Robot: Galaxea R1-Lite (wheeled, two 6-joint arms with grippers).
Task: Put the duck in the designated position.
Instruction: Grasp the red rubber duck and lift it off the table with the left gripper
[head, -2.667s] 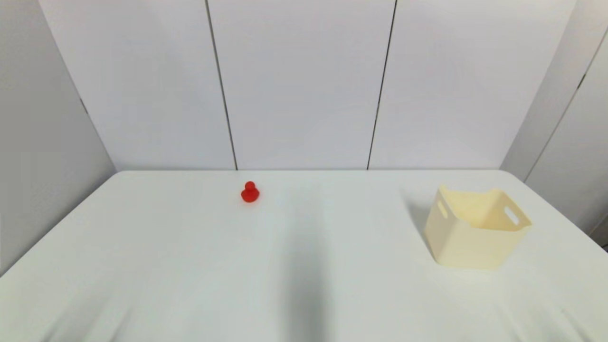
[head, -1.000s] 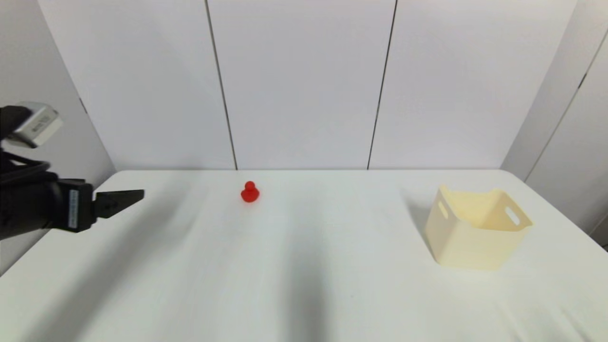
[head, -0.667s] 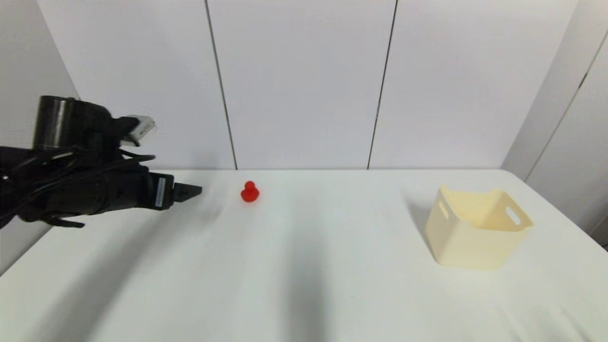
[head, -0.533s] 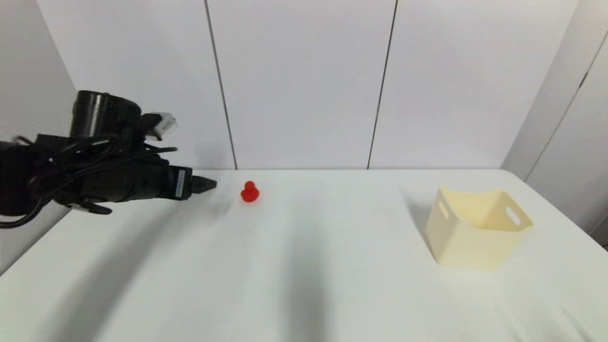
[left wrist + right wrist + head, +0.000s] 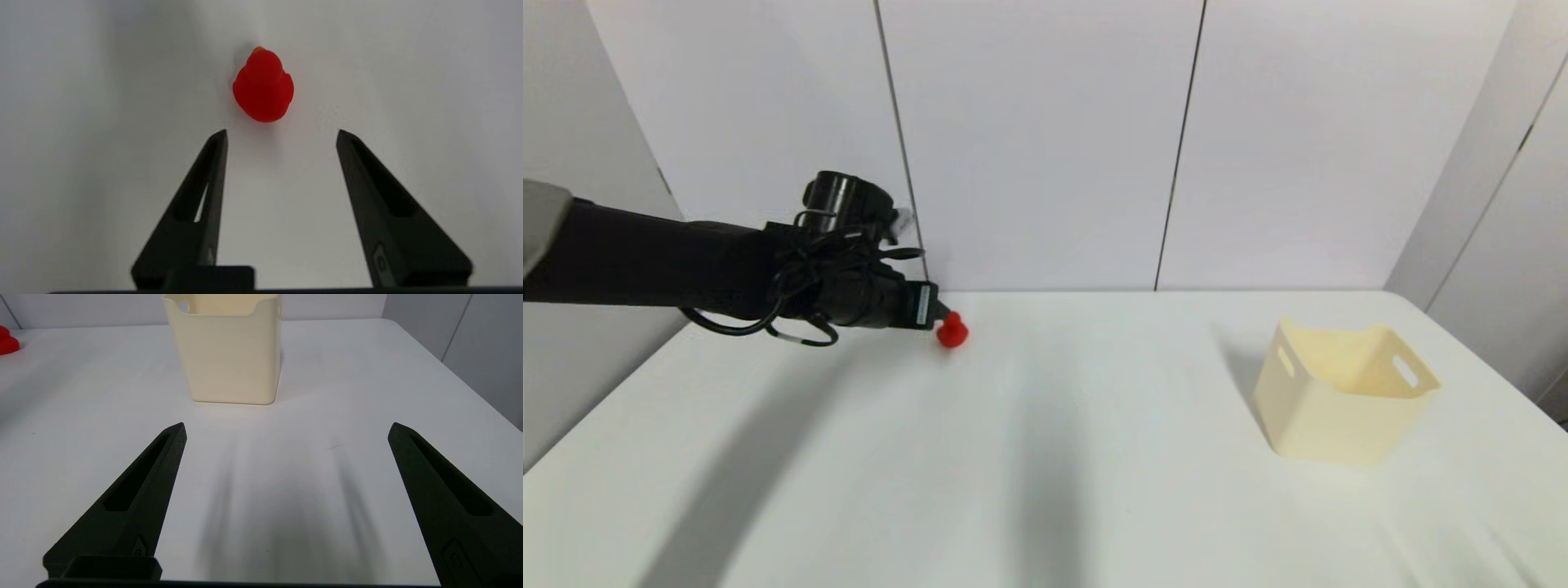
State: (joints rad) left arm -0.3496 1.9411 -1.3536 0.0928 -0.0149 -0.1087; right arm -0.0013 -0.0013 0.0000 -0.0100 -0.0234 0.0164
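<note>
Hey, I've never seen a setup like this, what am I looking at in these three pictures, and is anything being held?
This is a two-armed robot at a white table. One picture looks down from its head; the other two come from cameras on its wrists. A tiny bright red toy duck stands near the table's far edge, and an open cream plastic bin stands towards the right. The left end effector is open just short of the duck. The right end effector is open, low over the table before the bin. Nothing is held.

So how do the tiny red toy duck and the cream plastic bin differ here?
The tiny red toy duck is far smaller than the cream plastic bin. The duck sits far back on the left, just ahead of the open left pincer; the bin stands alone at right. Both rest upright on the white table.
</note>
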